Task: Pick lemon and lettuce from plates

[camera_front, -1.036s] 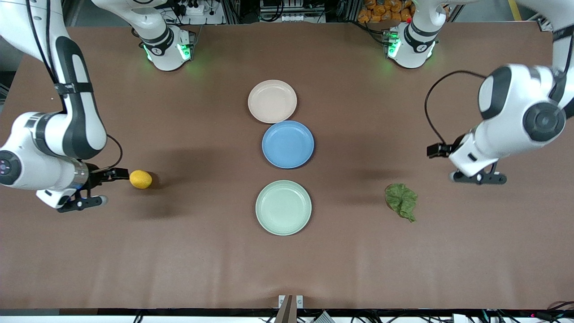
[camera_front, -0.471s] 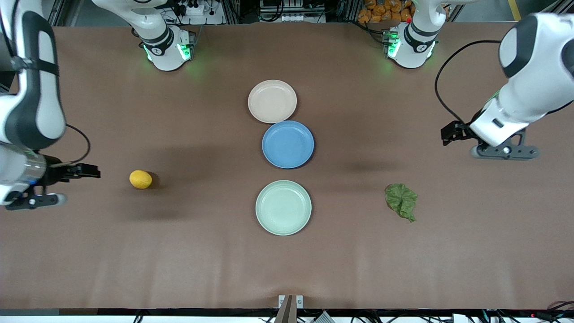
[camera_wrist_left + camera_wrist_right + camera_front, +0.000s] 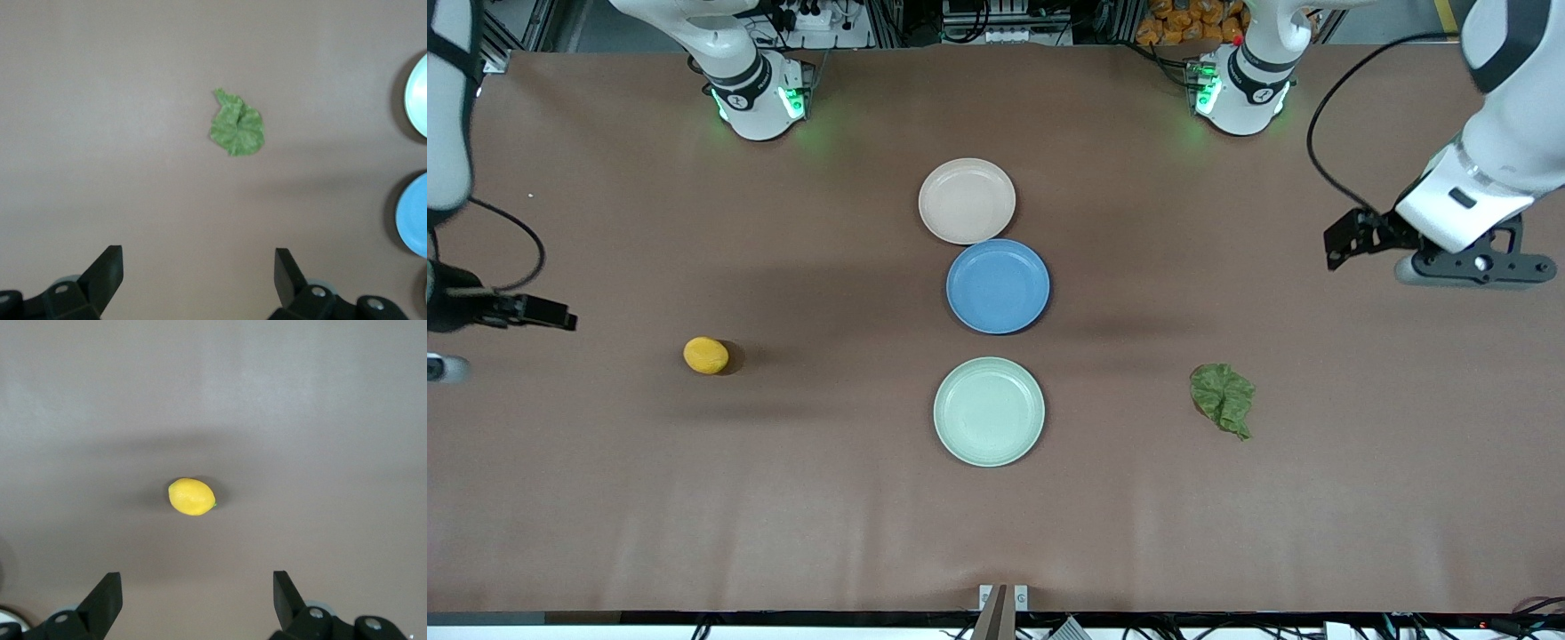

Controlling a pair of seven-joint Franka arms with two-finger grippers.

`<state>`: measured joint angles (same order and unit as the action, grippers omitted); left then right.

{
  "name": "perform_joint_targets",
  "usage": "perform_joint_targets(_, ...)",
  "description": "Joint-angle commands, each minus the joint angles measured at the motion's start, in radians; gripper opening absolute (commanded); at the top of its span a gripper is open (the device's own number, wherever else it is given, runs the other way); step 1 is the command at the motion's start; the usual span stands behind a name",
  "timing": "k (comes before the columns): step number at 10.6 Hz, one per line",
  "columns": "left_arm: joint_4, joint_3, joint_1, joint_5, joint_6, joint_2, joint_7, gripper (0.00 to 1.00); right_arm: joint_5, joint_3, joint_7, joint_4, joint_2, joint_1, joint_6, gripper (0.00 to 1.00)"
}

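Note:
The yellow lemon lies on the bare table toward the right arm's end, well apart from the plates. The crinkled green lettuce lies flat on the table toward the left arm's end. The beige-pink plate and the mint green plate are both empty. My left gripper hangs open over bare table at its arm's end, clear of the lettuce. My right gripper is open and empty at the table's edge, off to the side of the lemon.
An empty blue plate sits between the two task plates in the middle of the table. Both arm bases stand along the edge farthest from the front camera. Brown tabletop surrounds the lemon and the lettuce.
Both arms have drawn back and outward toward their own ends of the table, away from the lemon and the lettuce. Neither item nor any plate has moved.

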<state>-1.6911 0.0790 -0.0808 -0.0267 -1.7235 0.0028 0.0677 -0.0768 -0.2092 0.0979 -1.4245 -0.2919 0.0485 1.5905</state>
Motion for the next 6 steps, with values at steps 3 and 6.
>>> perform_joint_targets(3,0.088,0.002,0.012,0.014,0.12,0.016,-0.012,1.0,-0.006,0.013,-0.093,-0.024,0.186,-0.004,-0.089,1.0)
perform_joint_targets(6,0.091,0.004,0.01,0.014,0.12,0.019,-0.014,1.0,-0.005,0.011,-0.101,-0.02,0.23,-0.003,-0.121,1.0)
